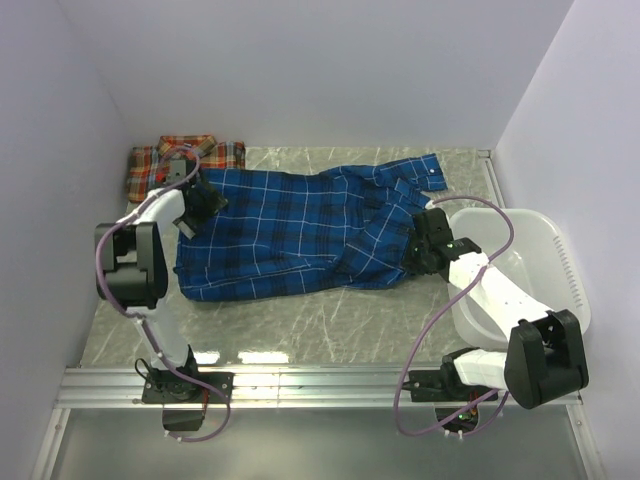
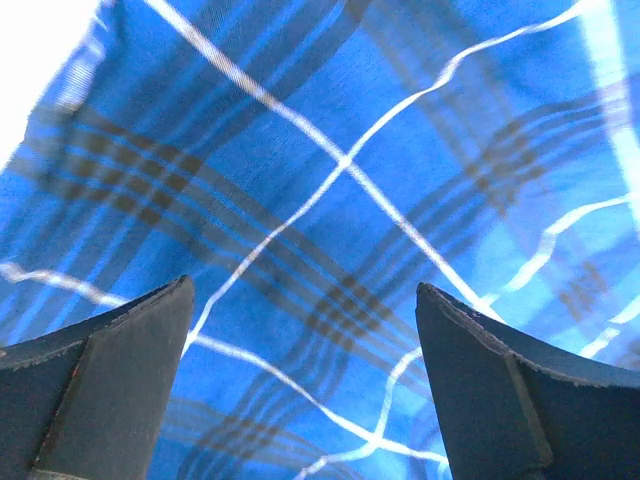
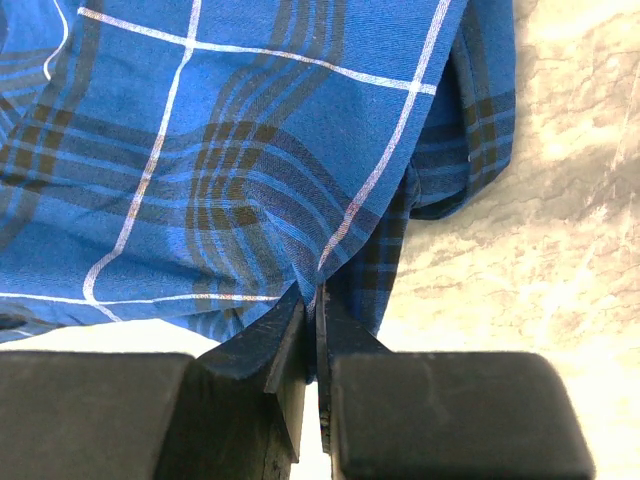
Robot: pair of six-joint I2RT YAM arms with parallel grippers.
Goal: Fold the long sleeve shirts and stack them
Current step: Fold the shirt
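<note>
The blue plaid shirt [image 1: 300,230] lies spread across the middle of the table, a sleeve cuff reaching to the back right. The red-orange plaid shirt [image 1: 185,160] lies folded at the back left corner. My left gripper [image 1: 200,205] is open and hovers close over the blue shirt's left end; its view is filled with blue cloth [image 2: 330,180] between the spread fingers [image 2: 110,380]. My right gripper [image 1: 425,245] is shut on a pinched fold of the blue shirt [image 3: 250,150] at its right side, the cloth edge caught between the closed fingers [image 3: 290,350].
A white plastic basket [image 1: 555,260] stands at the right, beside and under my right arm. Marble tabletop [image 1: 330,320] shows in front of the shirt. Walls close in on the left, back and right. A metal rail [image 1: 320,385] runs along the near edge.
</note>
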